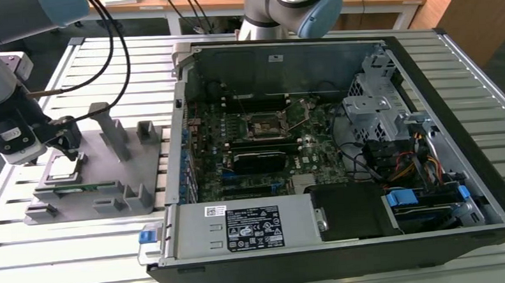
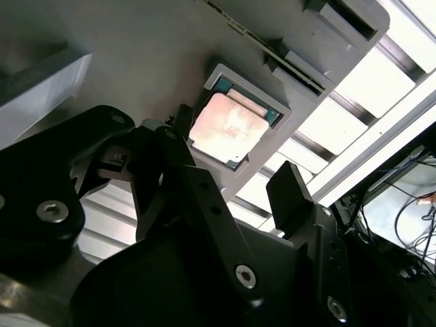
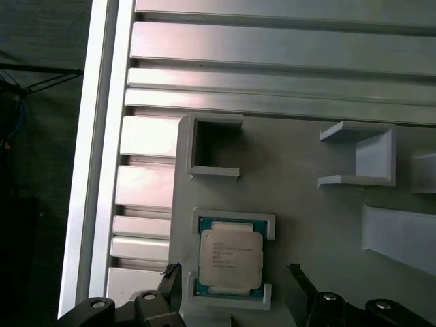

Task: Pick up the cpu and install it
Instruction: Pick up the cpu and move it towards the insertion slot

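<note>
I had the gripper (image 3: 231,272) hanging just above the cpu (image 3: 230,255), and its two fingers (image 3: 303,289) were spread wide. One finger was on each side of the chip and I saw nothing pinched between them. The cpu lay flat right under the gripper, in a small square nest in the grey holder (image 3: 306,231).

I was worried about a few things. The chip was very thin and sat low in its nest. The nest had little raised corner walls (image 3: 269,225) close to the chip's edges. If the fingers went down a bit off to one side, I thought they could hit those walls and miss the chip. They might also close over the shiny top and slip off.

If the grip caught only a corner, the chip could tip up or get stuck in the nest. A crooked hold could also let it fall on the way across.

The motherboard socket (image 1: 263,124) was far from the gripper, inside the open computer case (image 1: 343,262). I judged that a tilted chip could land badly there and hurt the tiny contacts.
</note>
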Robot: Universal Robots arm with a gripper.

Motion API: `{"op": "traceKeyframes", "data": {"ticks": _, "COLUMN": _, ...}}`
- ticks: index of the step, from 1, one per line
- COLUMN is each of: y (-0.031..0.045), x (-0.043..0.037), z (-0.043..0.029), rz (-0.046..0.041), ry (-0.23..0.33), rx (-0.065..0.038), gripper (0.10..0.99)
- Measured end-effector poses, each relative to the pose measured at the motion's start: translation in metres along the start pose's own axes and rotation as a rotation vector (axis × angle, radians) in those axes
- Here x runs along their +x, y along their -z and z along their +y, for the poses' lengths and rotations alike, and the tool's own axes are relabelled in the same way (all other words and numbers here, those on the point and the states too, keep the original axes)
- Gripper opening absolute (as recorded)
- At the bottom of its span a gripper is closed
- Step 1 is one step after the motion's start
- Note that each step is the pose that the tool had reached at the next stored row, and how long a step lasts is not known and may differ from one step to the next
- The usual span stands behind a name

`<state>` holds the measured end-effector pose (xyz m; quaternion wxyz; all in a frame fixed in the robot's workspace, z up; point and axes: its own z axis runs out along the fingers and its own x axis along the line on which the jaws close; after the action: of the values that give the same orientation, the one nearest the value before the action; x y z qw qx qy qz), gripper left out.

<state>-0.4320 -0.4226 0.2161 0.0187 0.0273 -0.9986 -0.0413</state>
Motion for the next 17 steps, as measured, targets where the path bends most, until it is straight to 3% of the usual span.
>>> {"op": "traceKeyframes", "data": {"ticks": 7, "y": -0.0095, "x": -0.0004, "z": 0.0008, "rz": 0.0000, "ry": 0.000, "rx": 0.000, "gripper": 0.706}}
{"op": "traceKeyframes", "data": {"ticks": 8, "y": -0.0175, "x": -0.0003, "z": 0.0007, "rz": -0.0007, "ry": 0.000, "rx": 0.000, "gripper": 0.706}}
{"op": "traceKeyframes", "data": {"ticks": 17, "y": -0.0292, "x": 0.0010, "z": 0.0033, "rz": -0.0044, "ry": 0.000, "rx": 0.001, "gripper": 0.706}}
